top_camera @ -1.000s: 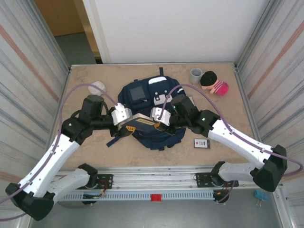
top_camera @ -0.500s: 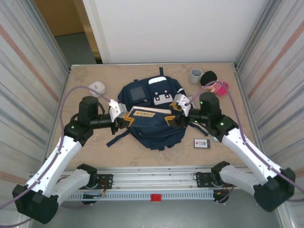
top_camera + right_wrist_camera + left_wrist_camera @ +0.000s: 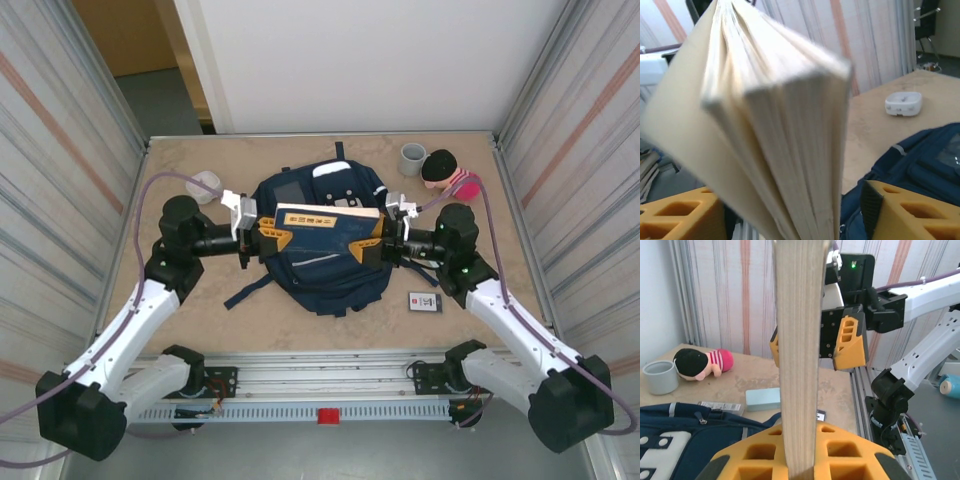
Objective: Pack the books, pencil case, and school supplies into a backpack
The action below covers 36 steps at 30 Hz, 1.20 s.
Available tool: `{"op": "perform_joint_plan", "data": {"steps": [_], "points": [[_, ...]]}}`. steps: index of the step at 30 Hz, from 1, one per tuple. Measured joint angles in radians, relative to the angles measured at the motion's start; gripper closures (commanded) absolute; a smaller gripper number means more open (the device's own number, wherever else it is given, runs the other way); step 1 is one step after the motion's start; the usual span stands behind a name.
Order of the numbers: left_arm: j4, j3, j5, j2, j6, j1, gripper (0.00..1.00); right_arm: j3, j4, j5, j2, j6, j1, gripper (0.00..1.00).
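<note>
A thick book with cream pages hangs level above the navy backpack, held at its left end. My left gripper is shut on that end; in the left wrist view its yellow pads press both sides of the book. My right gripper straddles the other end, open, and its right pad stands clear of the fanned pages. On the table to the right lie a thin pale teal book, a narrow grey-white bar and a black rectangle with a white label.
A grey cup and a pink-striped doll sit at the back right. A rounded white box lies at the back left. Striped walls close in both sides, and a metal rail runs along the near edge.
The book has risen and moved a little back and to the right over the backpack's middle. The right arm swung outward. The left gripper shut on the book and the right gripper opened.
</note>
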Motion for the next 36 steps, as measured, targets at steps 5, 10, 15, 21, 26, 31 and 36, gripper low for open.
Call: {"op": "perform_joint_plan", "data": {"steps": [5, 10, 15, 21, 26, 31, 36], "points": [[0.053, -0.001, -0.007, 0.015, -0.035, -0.012, 0.59, 0.007, 0.072, -0.06, 0.049, 0.073, -0.01, 1.0], [-0.059, 0.013, -0.179, 0.016, 0.04, -0.047, 0.28, -0.007, 0.086, -0.024, 0.02, 0.124, -0.093, 1.0], [-0.246, 0.069, -0.488, 0.07, 0.209, -0.196, 0.19, -0.045, 0.005, 0.14, -0.08, 0.212, -0.233, 1.0], [-0.366, 0.148, -0.772, 0.287, 0.355, -0.369, 0.14, -0.014, -0.288, 0.36, -0.106, 0.304, -0.337, 1.0], [-0.386, 0.214, -0.911, 0.507, 0.393, -0.431, 0.13, -0.003, -0.459, 0.484, -0.107, 0.361, -0.358, 1.0], [-0.387, 0.267, -0.971, 0.652, 0.396, -0.439, 0.11, -0.003, -0.528, 0.52, -0.109, 0.383, -0.358, 1.0], [-0.385, 0.328, -0.979, 0.729, 0.408, -0.444, 0.07, -0.003, -0.56, 0.535, -0.126, 0.386, -0.358, 1.0]]}}
